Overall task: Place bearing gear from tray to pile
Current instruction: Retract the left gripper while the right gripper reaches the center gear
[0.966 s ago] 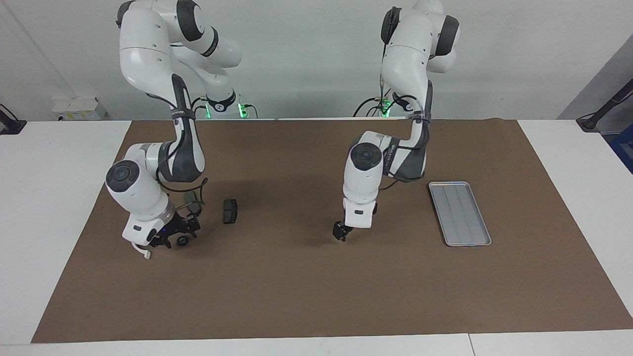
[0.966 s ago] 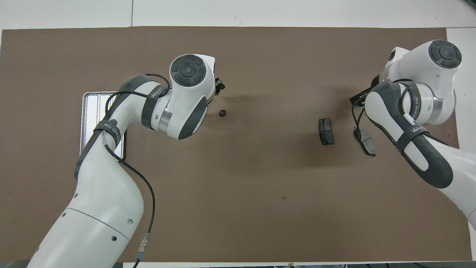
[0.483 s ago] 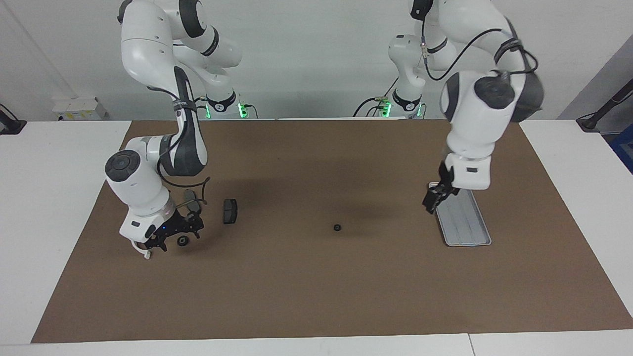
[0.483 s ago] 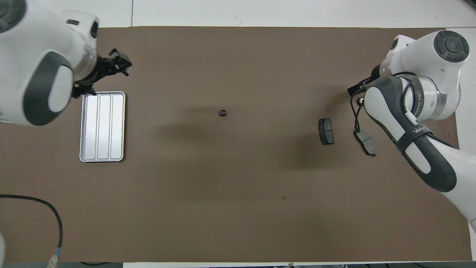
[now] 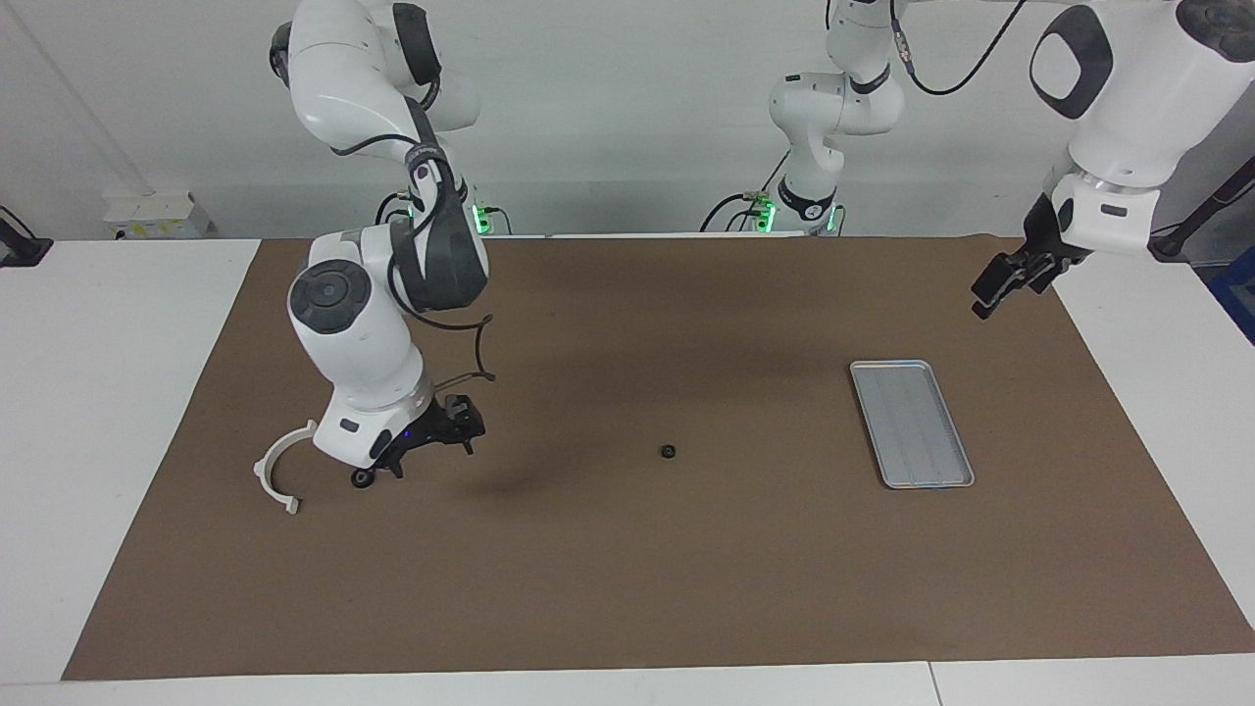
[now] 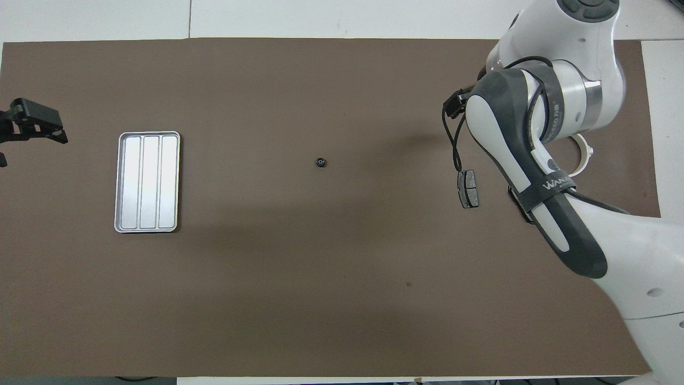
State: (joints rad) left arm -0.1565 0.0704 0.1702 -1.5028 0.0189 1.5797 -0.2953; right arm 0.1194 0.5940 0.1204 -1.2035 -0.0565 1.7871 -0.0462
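While the silver tray (image 5: 911, 423) lies bare toward the left arm's end of the counter (image 5: 627, 588), a small black bearing gear (image 5: 668, 452) sits alone mid-counter — well apart from the pile. The white half-ring bracket (image 5: 274, 479) and a second small gear (image 5: 363, 479) lie by the right gripper (image 5: 446, 431), which hangs raised, its fingers open. The left gripper (image 5: 1010, 279) hangs raised over the mat's edge — fingers likewise open. Two dark brake pads lie nearby.
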